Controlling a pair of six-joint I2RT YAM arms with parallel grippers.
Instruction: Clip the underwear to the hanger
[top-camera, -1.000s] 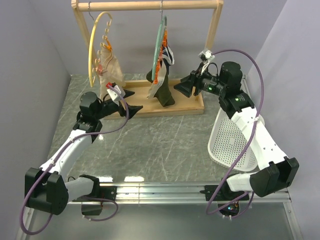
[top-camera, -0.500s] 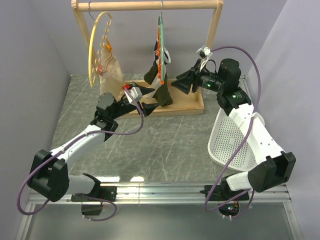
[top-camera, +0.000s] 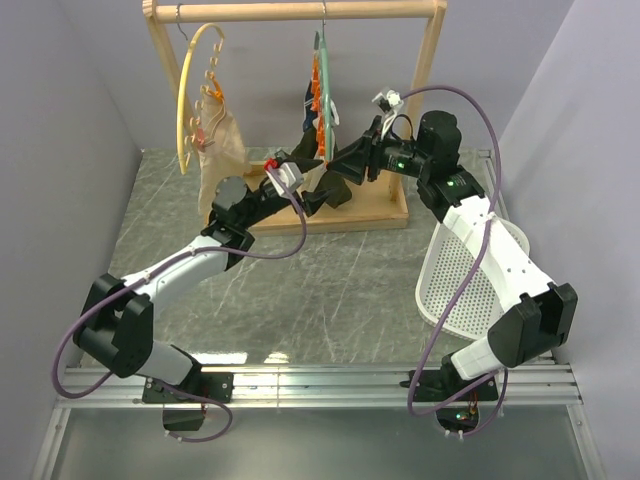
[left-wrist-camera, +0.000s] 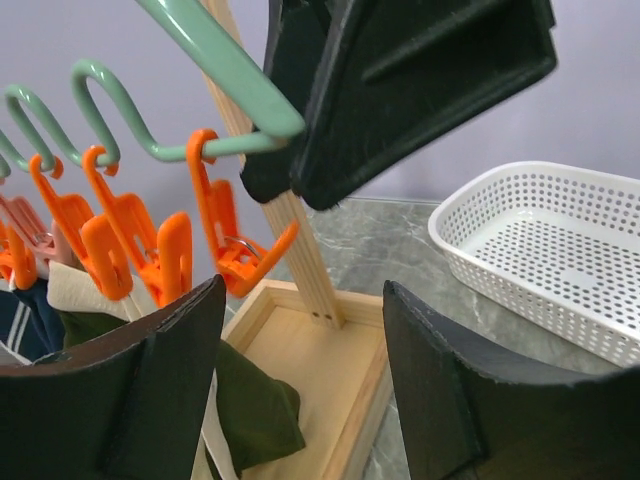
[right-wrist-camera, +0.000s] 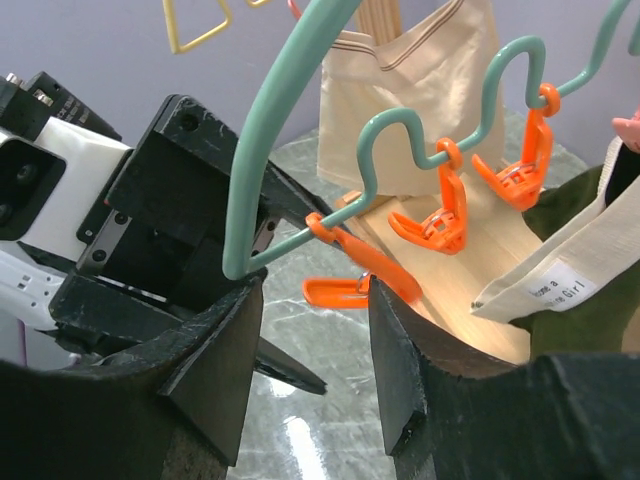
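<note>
Both arms have converged on the hanger (top-camera: 319, 85). Its left gripper (top-camera: 312, 190) has swung right from beside the beige garment (top-camera: 222, 150), and the right gripper (top-camera: 347, 165) has slid left. Each faces the free end clip (left-wrist-camera: 238, 250) with fingers spread and nothing held, so the clipping step looks about to start. The hanger now hangs edge-on from the wooden rack (top-camera: 300, 10) at the far middle. Beneath it droops the underwear (left-wrist-camera: 255, 410), dark olive with a tan band. The band sits up among the inner clips (left-wrist-camera: 120, 245), and the rest sags toward the rack's base (left-wrist-camera: 320, 365).

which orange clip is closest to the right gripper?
The last clip at the tip of the teal hanger, just above the open right gripper. The other clips sit farther along the arc.
</note>
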